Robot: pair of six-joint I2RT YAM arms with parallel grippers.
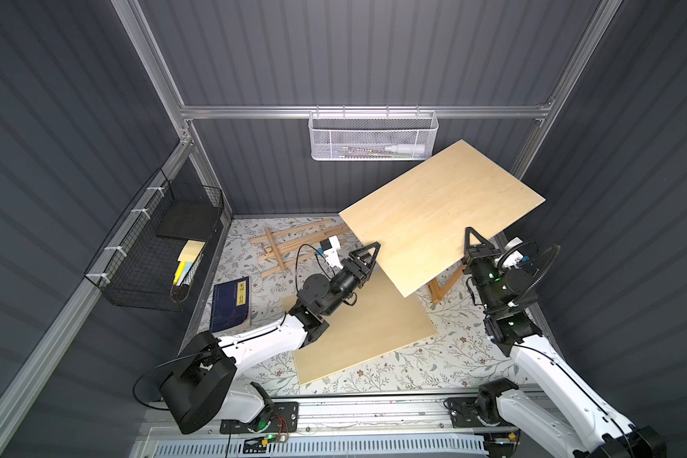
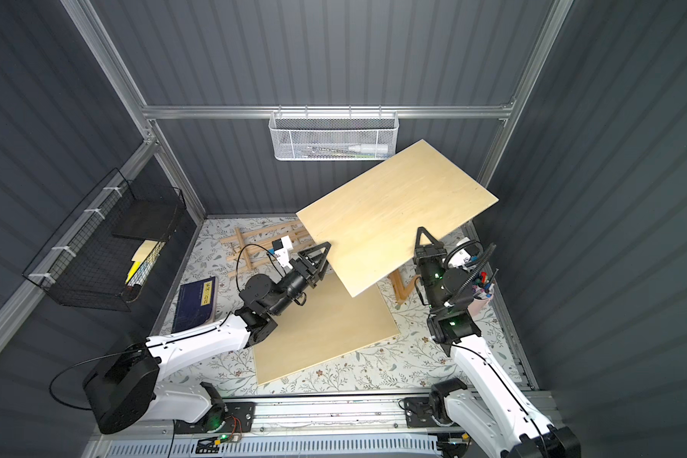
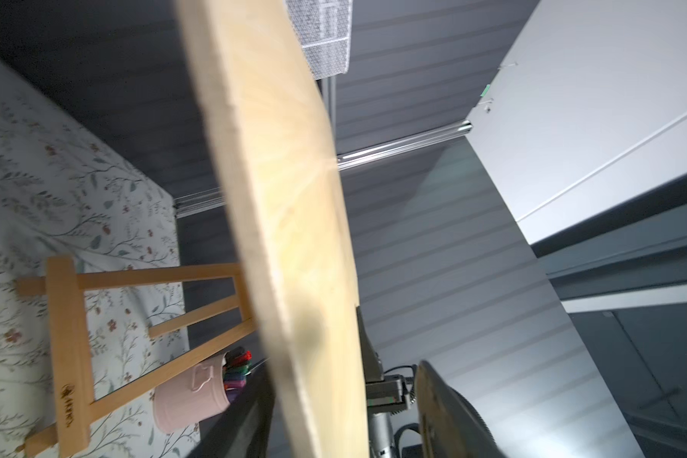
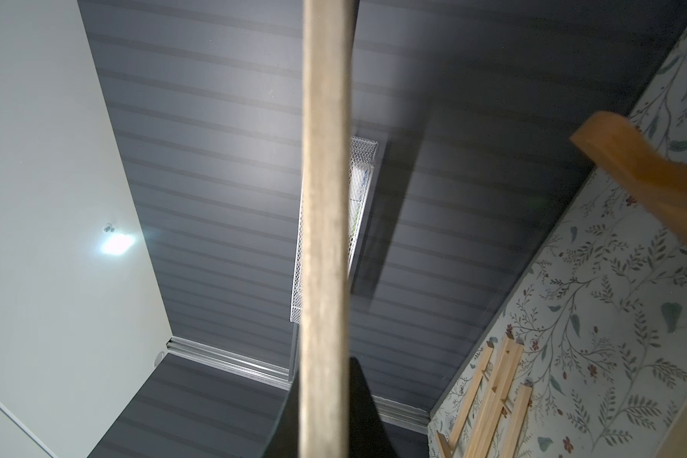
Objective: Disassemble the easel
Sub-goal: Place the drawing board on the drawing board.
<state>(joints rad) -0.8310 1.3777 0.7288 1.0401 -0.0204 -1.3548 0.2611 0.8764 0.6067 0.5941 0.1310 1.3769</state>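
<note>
You are dealing with a thin plywood board. It looks stiff, probably light for its spread, and smooth-faced, so expect it to pivot or slide in a narrow pinch rather than bend. Take it by the edges, on two opposite sides, with the pads well in from the rim. A single corner grip would likely let it swing.

The board is up in the air over the right half of the table, tilted, with its far corner high toward the back wall and its near corner low. The easel stands beneath it at the right; whether the two touch I cannot tell.

Your right gripper is clamped on the board's near right edge, and the wrist view shows that edge running straight between its fingers. Your left gripper sits at the board's left edge. The rim lies between its fingers, but the jaws stand partly apart, with a gap showing on one side in the wrist view, so count on it carrying nothing yet. A second board lies flat on the table below.
</note>
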